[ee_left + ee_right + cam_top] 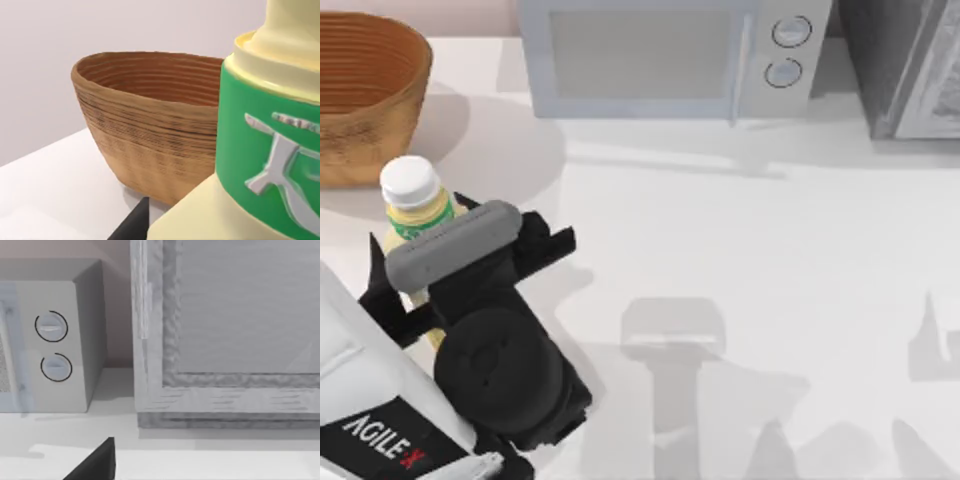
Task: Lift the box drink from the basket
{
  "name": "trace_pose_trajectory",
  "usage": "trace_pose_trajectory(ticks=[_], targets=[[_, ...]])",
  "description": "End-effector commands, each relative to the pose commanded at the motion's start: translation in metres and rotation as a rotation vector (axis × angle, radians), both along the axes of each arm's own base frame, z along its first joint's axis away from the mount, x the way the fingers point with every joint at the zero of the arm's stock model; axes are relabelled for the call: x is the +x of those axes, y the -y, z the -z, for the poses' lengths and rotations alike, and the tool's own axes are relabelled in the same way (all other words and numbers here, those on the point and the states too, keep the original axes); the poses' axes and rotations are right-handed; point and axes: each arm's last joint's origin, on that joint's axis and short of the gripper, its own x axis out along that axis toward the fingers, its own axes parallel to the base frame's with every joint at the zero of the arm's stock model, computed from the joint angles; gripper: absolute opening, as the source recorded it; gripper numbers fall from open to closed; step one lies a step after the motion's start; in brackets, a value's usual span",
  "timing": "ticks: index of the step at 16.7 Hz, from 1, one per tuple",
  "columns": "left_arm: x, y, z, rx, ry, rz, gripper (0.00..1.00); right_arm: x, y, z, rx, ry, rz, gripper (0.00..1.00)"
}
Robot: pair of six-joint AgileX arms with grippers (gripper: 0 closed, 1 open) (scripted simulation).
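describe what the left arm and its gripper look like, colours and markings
The left arm has a white shell with a black panel lettered AGILEX in white, the final X red. Its wrist is a matte black block topped by a round black housing. The left gripper is black and angular, with a rounded grey bar across it.

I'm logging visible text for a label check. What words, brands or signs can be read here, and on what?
"AGILEX", last letter red: on the left arm's white housing, top view.
White raised character on the box drink's green band: cropped, unreadable.
Microwave dials: no markings legible.
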Motion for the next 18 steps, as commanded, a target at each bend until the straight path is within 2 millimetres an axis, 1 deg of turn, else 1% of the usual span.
trace_pose_trajectory(ticks=[12,13,18], targets=[[0.0000,0.0000,0.0000,0.000,0.000,0.000,0.98,0.0000,0.0000,0.0000,0.000,0.000,0.000,1.00],[0.0000,0.0000,0.0000,0.000,0.000,0.000,1.00,0.0000,0.0000,0.0000,0.000,0.000,0.000,1.00],[0.0000,0.0000,0.0000,0.000,0.000,0.000,1.00,0.0000,0.0000,0.0000,0.000,0.000,0.000,1.00]])
